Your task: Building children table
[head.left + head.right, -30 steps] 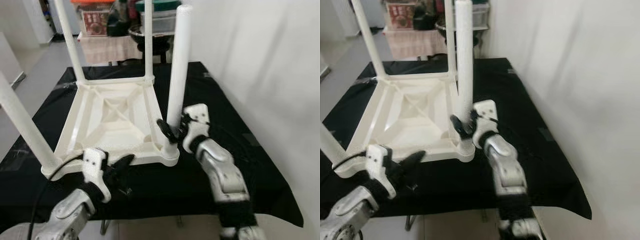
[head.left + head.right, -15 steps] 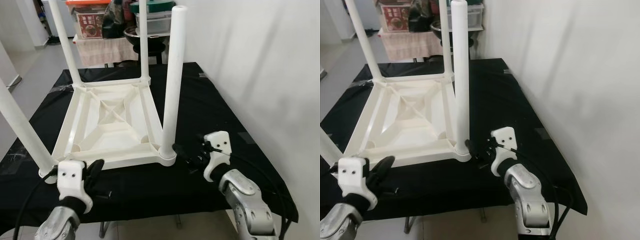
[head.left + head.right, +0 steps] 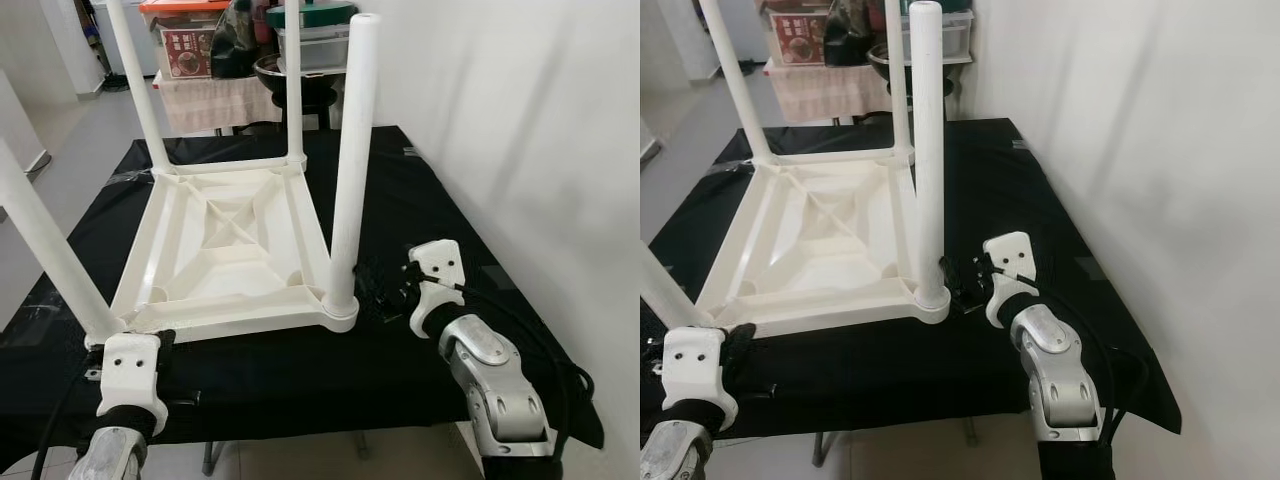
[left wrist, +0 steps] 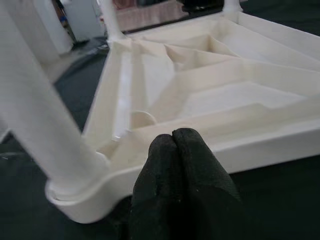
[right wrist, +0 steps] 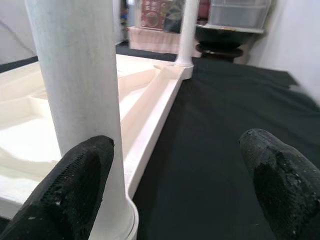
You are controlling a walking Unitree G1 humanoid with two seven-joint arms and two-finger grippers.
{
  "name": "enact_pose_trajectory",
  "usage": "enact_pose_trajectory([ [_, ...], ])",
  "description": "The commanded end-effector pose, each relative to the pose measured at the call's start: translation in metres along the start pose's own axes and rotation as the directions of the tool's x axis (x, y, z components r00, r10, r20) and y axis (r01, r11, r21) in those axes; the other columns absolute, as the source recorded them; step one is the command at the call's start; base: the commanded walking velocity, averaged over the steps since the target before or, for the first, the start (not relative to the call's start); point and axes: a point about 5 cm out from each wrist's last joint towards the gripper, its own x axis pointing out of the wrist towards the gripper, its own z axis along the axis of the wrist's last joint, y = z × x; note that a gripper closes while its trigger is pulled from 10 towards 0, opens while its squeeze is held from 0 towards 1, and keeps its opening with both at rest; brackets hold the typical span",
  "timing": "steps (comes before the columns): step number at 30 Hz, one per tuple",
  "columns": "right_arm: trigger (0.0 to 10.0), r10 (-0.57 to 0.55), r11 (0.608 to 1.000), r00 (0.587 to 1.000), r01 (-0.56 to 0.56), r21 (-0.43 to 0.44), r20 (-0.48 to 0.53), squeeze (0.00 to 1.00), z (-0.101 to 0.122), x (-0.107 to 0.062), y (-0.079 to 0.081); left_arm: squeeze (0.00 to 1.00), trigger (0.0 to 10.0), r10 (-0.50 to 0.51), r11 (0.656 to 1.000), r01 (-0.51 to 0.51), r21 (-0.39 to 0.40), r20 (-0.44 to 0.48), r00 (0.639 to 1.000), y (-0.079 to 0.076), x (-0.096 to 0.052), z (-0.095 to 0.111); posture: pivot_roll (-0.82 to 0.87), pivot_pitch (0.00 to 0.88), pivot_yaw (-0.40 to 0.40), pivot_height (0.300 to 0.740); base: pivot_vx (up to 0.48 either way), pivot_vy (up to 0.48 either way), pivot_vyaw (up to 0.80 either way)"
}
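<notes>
Upturned table (image 3: 235, 245), right gripper (image 3: 378, 296) beside leg (image 3: 347, 170)

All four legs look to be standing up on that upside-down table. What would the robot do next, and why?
Probably draw the right gripper away from the near-right leg. Its fingers are open beside the leg, not clamping it, and the leg stands upright in its corner socket of the white table. The left gripper is shut near the front-left corner.

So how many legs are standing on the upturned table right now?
4, one at each corner: near right leg beside the right gripper, near left leg, far left leg, far right leg.
</notes>
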Motion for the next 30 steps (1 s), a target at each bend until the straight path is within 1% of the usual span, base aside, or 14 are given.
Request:
enact_pose_trajectory([
  [1,10.0,0.033,0.999,0.999,-0.033,0.016,0.002,0.00,-0.003,0.005,0.011,0.00,10.0,0.037,0.998,-0.037,0.042,0.001,0.999,0.005,-0.001,-0.002,0.03,0.008,-0.007,0.740,0.000,0.480,0.00],
  [3,10.0,0.016,1.000,1.000,-0.016,0.014,-0.002,0.00,-0.004,0.005,0.009,0.00,10.0,0.052,0.997,-0.053,0.057,0.013,0.999,0.006,-0.001,-0.001,0.03,0.008,-0.007,0.740,0.000,0.480,0.00],
  [6,10.0,0.013,1.000,1.000,-0.013,0.014,-0.003,0.00,-0.004,0.006,0.009,0.00,10.0,0.058,0.995,-0.059,0.078,0.023,0.998,0.007,0.000,0.000,0.03,0.004,-0.005,0.740,0.000,0.000,0.00],
  [14,10.0,0.065,0.996,0.998,-0.065,0.056,-0.002,0.00,-0.006,0.010,0.012,0.00,10.0,0.103,0.991,-0.105,0.080,0.027,0.994,0.012,0.001,-0.001,0.03,0.000,-0.013,0.740,0.000,0.000,0.00],
  [18,10.0,0.065,0.996,0.998,-0.064,0.061,-0.013,0.00,-0.008,0.012,0.012,0.00,10.0,0.125,0.988,-0.126,0.088,0.023,0.992,0.014,0.001,-0.004,0.04,0.000,-0.014,0.740,0.000,0.000,0.00],
  [20,10.0,0.016,0.997,0.999,-0.012,0.083,-0.050,0.00,-0.011,0.018,0.005,0.00,10.0,0.137,0.986,-0.138,0.095,0.019,0.990,0.015,0.002,-0.005,0.04,0.000,-0.013,0.740,0.000,0.000,0.00],
  [21,10.0,0.016,0.997,0.999,-0.012,0.083,-0.050,0.00,-0.011,0.018,0.005,0.00,10.0,0.137,0.986,-0.138,0.095,0.019,0.990,0.015,0.002,-0.005,0.04,0.000,-0.013,0.740,0.000,0.000,0.00],
  [23,10.0,-0.053,0.990,0.996,0.063,0.127,-0.074,0.00,-0.011,0.027,-0.008,0.00,10.0,0.149,0.984,-0.150,0.094,0.014,0.989,0.016,0.003,-0.006,0.04,0.000,-0.013,0.740,0.000,0.000,0.00],
  [24,10.0,-0.053,0.990,0.996,0.063,0.127,-0.074,0.00,-0.011,0.027,-0.008,0.00,10.0,0.149,0.984,-0.150,0.094,0.014,0.989,0.016,0.003,-0.006,0.04,0.000,-0.013,0.740,0.000,0.000,0.00],
  [26,10.0,-0.098,0.981,0.992,0.110,0.163,-0.084,0.00,-0.008,0.037,-0.017,0.00,10.0,0.151,0.985,-0.151,0.088,0.012,0.988,0.016,0.004,-0.007,0.04,0.000,-0.013,0.740,0.000,0.000,0.00],
  [27,10.0,-0.098,0.981,0.992,0.110,0.163,-0.084,0.00,-0.008,0.037,-0.017,0.00,10.0,0.151,0.985,-0.151,0.088,0.012,0.988,0.016,0.004,-0.007,0.04,0.000,-0.013,0.740,0.000,0.000,0.00],
  [29,10.0,-0.123,0.974,0.988,0.137,0.178,-0.088,0.00,-0.003,0.044,-0.022,0.00,10.0,0.144,0.985,-0.144,0.091,0.009,0.990,0.016,0.004,-0.007,0.05,0.000,-0.016,0.740,0.000,0.000,0.00],
  [30,10.0,-0.123,0.974,0.988,0.137,0.178,-0.088,0.00,-0.003,0.044,-0.022,0.00,10.0,0.144,0.985,-0.144,0.091,0.009,0.990,0.016,0.004,-0.007,0.05,0.000,-0.016,0.740,0.000,0.000,0.00],
])
